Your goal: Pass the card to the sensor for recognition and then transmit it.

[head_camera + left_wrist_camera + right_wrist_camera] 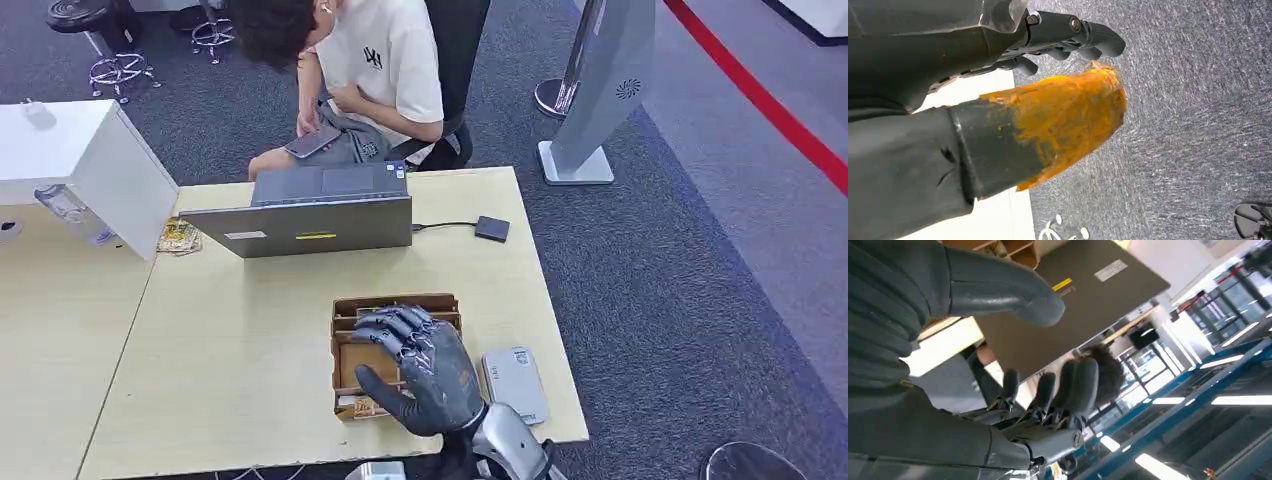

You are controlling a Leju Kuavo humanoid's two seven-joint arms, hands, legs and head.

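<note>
A brown box with compartments sits on the table near its front edge. My right hand hovers over the box, fingers spread toward the far compartments, with nothing visibly in its grasp. In the right wrist view my right hand has its thumb and fingers apart with nothing between them. A small printed item lies in the box's near corner; I cannot tell if it is the card. A grey flat sensor device lies just right of the box. My left hand, thumb wrapped in orange tape, hangs above grey carpet and holds nothing.
An open laptop stands behind the box, with a small black unit cabled to its right. A person sits behind the table looking at a phone. A white box and a plastic bottle stand at the left.
</note>
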